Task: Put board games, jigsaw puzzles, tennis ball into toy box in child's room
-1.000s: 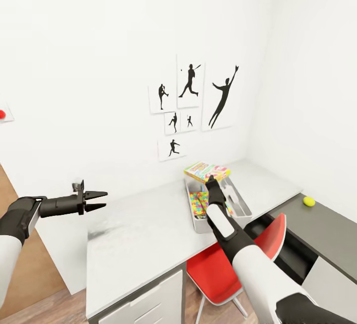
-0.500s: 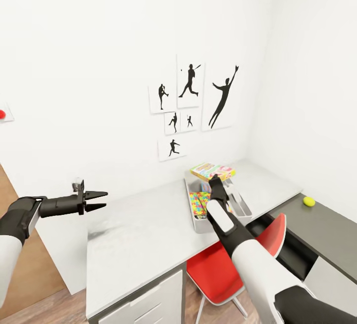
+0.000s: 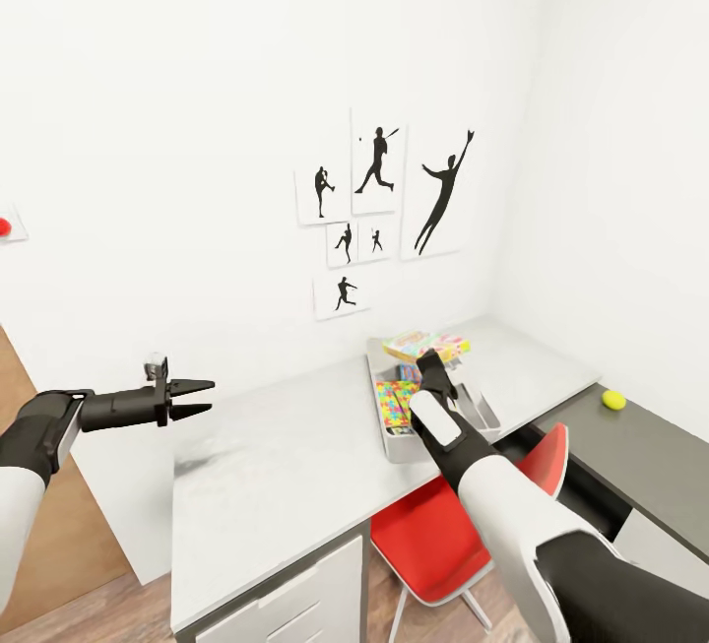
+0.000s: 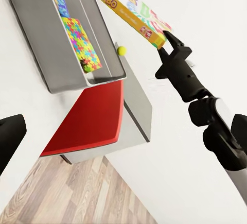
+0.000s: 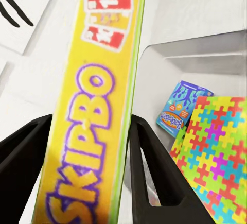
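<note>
White-walled child's room, pale grey table [image 3: 286,466]. Your left gripper [image 3: 189,399] hovers released, empty. Your right gripper [image 3: 430,364], clenched on the Skip-Bo board game [image 3: 425,345], has lowered it toward the grey toy box [image 3: 396,446], so release is near. Inside lie a jigsaw puzzle [image 3: 393,404] and a blue game [image 5: 181,108]. The tennis ball [image 3: 613,399] waits on the dark surface far right.
</note>
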